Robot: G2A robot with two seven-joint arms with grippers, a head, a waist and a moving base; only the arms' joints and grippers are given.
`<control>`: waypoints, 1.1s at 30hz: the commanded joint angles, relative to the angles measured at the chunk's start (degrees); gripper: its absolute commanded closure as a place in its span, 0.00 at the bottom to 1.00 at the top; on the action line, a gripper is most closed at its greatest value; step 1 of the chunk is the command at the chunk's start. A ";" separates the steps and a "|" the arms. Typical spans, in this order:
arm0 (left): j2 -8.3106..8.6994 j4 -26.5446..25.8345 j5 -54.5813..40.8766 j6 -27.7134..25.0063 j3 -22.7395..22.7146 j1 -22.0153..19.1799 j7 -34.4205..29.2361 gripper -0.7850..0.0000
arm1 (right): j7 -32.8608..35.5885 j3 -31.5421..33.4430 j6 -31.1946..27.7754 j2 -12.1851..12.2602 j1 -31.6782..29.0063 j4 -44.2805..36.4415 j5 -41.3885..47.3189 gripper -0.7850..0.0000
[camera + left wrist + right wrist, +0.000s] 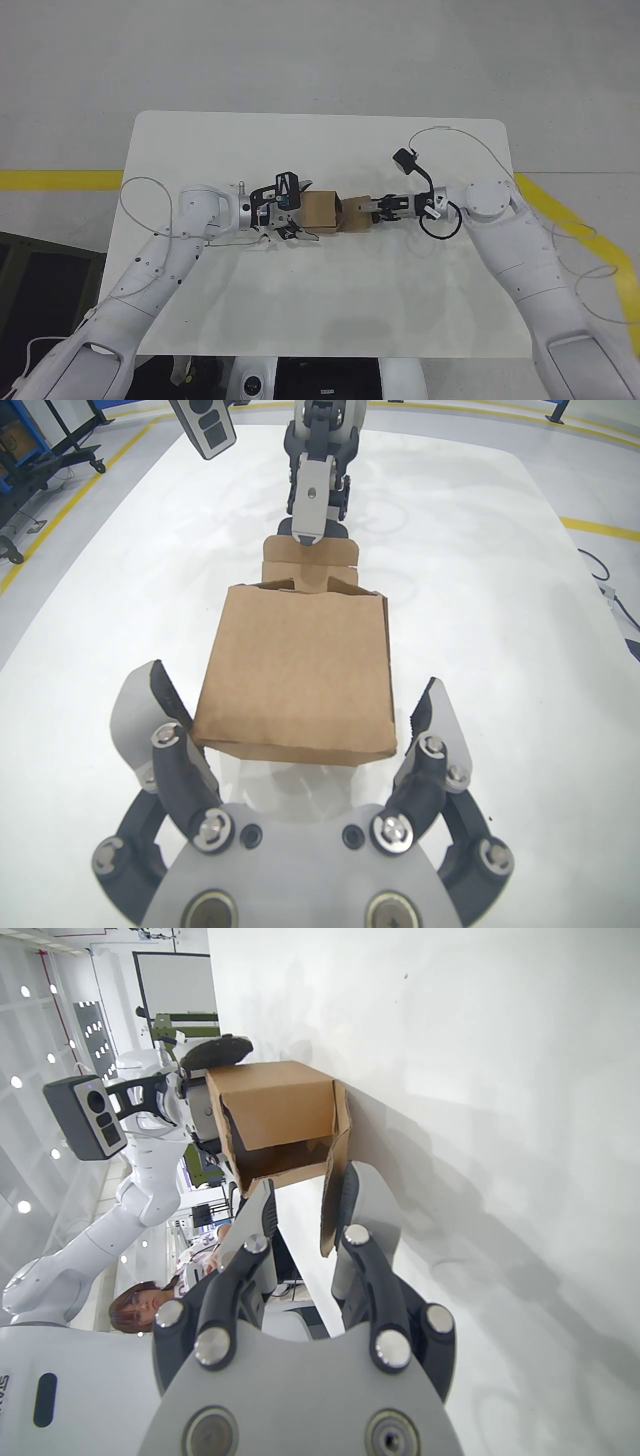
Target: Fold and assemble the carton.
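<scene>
Top view from high above the bench [330, 140], looking straight down, left wrist view close behind the left end effector [295, 680], facing right along the bench, right wrist view rolled sideways behind the right end effector [307, 1183], facing left, all sharing the carton [320, 210].

Colour-wise it's pretty plain: the carton [320, 209] is bare brown cardboard, the bench [400, 300] is flat white, the left gripper [295, 680] and right gripper [307, 1182] are silver with black pads [167, 695], and the grey floor [300, 50] has yellow stripes [60, 180].
</scene>
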 commanded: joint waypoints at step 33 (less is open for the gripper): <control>0.20 -0.47 0.93 0.21 0.06 0.14 0.03 0.00 | -0.99 -3.42 -4.53 -1.94 0.71 -0.62 9.34 0.73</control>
